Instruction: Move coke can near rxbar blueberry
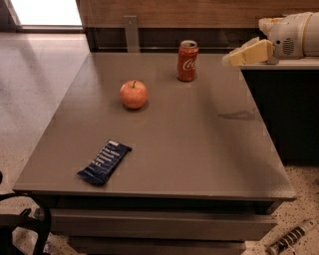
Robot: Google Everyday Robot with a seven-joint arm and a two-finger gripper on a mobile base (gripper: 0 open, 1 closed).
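Just one view: looks down on the whole table [199, 149] from high by its near edge, facing the wall [199, 12]. Gripper [230, 59] top right.

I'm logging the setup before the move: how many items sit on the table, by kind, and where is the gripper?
Drink cans: 1, the coke can
Fruit: 1, the apple
Snack bars: 1, the rxbar blueberry
Total: 3 on the table
The gripper hovers over the table's far right edge, right of the coke can and apart from it.

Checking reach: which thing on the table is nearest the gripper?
The coke can, upright at the far edge; the gripper hovers to its right. The apple and rxbar blueberry lie farther off.
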